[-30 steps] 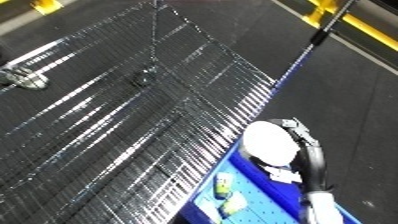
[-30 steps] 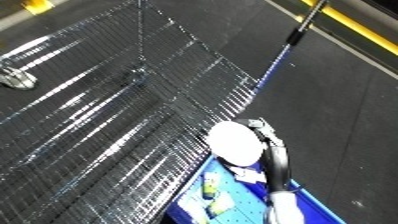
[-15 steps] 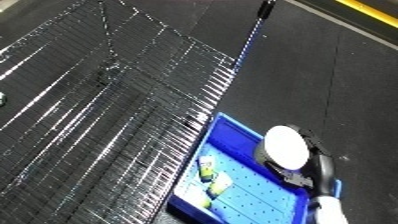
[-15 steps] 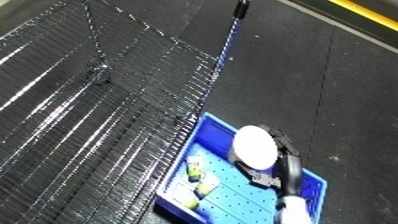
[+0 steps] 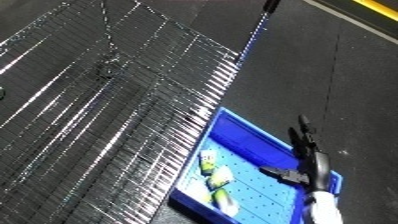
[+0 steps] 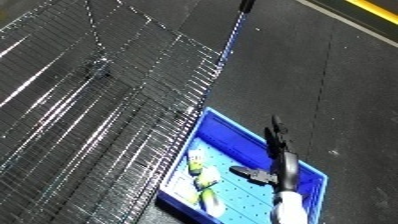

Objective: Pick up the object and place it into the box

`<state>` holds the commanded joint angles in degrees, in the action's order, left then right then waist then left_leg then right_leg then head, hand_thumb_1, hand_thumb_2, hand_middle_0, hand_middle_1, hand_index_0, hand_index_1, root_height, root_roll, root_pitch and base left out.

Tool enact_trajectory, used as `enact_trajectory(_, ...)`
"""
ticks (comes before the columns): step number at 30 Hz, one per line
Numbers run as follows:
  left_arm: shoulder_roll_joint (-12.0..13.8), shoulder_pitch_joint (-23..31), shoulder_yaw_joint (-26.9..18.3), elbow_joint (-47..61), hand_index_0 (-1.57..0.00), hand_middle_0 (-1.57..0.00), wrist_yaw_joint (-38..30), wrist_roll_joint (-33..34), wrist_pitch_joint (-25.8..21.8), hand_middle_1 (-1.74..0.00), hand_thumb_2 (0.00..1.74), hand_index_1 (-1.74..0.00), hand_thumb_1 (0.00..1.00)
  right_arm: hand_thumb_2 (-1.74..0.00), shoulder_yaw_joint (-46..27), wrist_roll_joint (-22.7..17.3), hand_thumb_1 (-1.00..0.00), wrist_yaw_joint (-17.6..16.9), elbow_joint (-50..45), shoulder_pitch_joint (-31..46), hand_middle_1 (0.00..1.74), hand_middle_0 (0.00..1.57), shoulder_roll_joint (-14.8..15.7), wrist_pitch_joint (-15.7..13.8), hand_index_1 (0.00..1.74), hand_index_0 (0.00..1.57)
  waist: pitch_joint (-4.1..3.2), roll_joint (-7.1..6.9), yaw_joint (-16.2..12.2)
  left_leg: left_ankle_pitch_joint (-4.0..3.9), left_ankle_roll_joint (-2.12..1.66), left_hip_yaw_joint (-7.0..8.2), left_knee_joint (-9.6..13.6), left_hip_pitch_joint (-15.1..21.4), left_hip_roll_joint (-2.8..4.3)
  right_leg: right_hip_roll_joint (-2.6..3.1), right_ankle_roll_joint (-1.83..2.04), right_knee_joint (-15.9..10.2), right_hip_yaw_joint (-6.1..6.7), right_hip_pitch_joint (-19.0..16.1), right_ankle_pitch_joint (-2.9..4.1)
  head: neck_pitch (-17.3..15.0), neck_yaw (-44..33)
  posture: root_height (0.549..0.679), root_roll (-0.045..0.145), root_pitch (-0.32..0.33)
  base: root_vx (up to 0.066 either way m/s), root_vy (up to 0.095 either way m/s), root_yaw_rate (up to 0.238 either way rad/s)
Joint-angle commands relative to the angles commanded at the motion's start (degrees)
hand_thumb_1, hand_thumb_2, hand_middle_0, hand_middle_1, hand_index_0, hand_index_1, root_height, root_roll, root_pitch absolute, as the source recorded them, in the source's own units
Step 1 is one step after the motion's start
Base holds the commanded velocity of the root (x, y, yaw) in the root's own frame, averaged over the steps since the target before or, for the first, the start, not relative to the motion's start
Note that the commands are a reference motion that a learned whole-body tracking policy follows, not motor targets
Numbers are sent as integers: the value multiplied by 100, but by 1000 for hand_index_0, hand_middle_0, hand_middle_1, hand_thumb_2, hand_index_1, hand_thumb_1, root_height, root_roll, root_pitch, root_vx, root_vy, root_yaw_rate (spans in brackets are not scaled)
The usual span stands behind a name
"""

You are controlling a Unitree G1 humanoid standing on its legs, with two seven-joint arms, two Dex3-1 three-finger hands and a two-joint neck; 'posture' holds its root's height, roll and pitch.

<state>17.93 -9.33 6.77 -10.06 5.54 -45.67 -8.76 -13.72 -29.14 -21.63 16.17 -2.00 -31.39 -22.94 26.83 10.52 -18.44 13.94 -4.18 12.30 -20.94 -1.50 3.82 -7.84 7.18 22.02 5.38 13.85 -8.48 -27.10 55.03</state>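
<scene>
A big wire shelf fills most of the picture, shiny and tilted. Just beside its lower right edge sits the blue bin. Inside the bin lie pale yellow and white things, close to the wall nearest the shelf; the thing that was to go in seems to be among them, though I cannot tell which one it is. The right hand is over the far side of the bin, with its fingers straight and its thumb sticking out sideways, and nothing is in it. The left hand does not show at all. The dropping part looks done, so the good thing to do now is lift the hand straight up and away, without bumping the bin wall or pushing the bin along the floor. The right eye view shows more of the white arm under the hand. The left eye view shows a yellow stripe in the top corner a bit better.
</scene>
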Motion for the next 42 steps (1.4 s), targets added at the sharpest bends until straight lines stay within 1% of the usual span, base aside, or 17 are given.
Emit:
enact_trajectory(6,-46,17,2,-8,-1570,-1570,2,-23,10,-1740,1740,-1740,1000,0,18,153,0,37,-12,54,0,0,47,-65,0,0,-21,1,14,-13,-10,-10,15,8,-15,-8,3,-17,-7,-20,10,-138,-122,670,83,-14,13,21,17)
enact_trajectory(11,-48,57,17,22,-1570,-1570,-42,-79,16,-1740,1740,-1740,1000,0,112,228,0,129,-146,86,0,0,96,-6,0,0,-31,-31,68,-20,-6,-40,2,-4,-25,-7,-7,0,-26,-51,-2,-256,-384,670,81,-17,16,16,40)
enact_trajectory(14,-47,86,20,72,-1570,-1570,-75,-92,33,-1740,1740,-1740,1000,0,210,365,0,201,-349,82,0,0,155,89,0,0,-33,-83,129,-27,6,-80,-9,-21,-39,-2,-20,39,-47,-66,-22,-325,-600,670,80,-20,10,3,80)
enact_trajectory(17,-44,105,13,121,-1570,-1570,-106,-85,74,-1740,1740,-1740,1000,0,309,550,0,187,-575,79,0,0,235,195,0,0,-41,-148,199,-41,16,-124,-18,-46,-53,4,-34,81,-74,-80,-39,-397,-800,670,79,-23,9,-7,111)
enact_trajectory(21,-36,112,6,133,-1570,-1570,-118,-67,115,-1740,1740,-1740,1000,0,433,681,0,246,-805,56,0,0,323,287,0,0,-42,-235,304,-58,26,-190,-37,-83,-63,13,-51,142,-111,-105,-66,-468,-1066,670,76,-28,15,-13,136)
enact_trajectory(27,5,112,23,150,-1570,-1570,-108,-35,199,-1740,1740,-1740,1000,0,693,761,0,426,-1080,-34,0,0,470,398,0,0,-52,-394,513,-98,46,-342,-36,-123,-109,10,-76,207,-197,-181,-104,-622,-1547,669,72,-38,21,-32,199)
enact_trajectory(32,50,60,57,132,-1570,-1570,-124,31,278,-1740,1740,-1740,1000,0,957,779,0,619,-1186,-254,0,0,515,545,0,0,-52,-530,754,-150,51,-506,-7,-155,-139,3,-96,188,-312,-287,-100,-614,-1837,670,66,-46,20,-57,192)
enact_trajectory(35,91,52,43,130,-1570,-1570,-112,76,335,-1740,1740,-1740,1000,0,1113,722,0,742,-1233,-394,0,0,537,640,0,0,-38,-607,919,-177,52,-608,-14,-201,-145,3,-110,192,-389,-335,-99,-567,-2055,670,62,-51,23,-81,185)
enact_trajectory(37,122,53,13,123,-1570,-1570,-81,107,380,-1740,1740,-1740,1000,0,1196,652,0,810,-1248,-488,0,0,572,699,0,0,-27,-662,1023,-194,50,-673,-40,-243,-147,0,-123,208,-442,-358,-97,-593,-2203,670,60,-54,21,-93,192)
enact_trajectory(40,167,39,-37,100,-1570,-1570,-33,151,469,-1740,1740,-1740,1000,0,1311,557,0,904,-1259,-629,0,0,637,792,0,0,-12,-740,1163,-213,44,-757,-105,-315,-141,-1,-144,241,-511,-394,-95,-621,-2443,670,56,-59,35,-93,187)
enact_trajectory(42,191,22,-58,70,-1570,-1570,-13,177,531,-1740,1740,-1740,1000,0,1381,542,0,939,-1251,-708,0,0,681,861,0,0,-4,-785,1243,-214,44,-799,-166,-355,-130,8,-160,285,-548,-419,-106,-663,-2593,670,53,-65,64,-84,183)
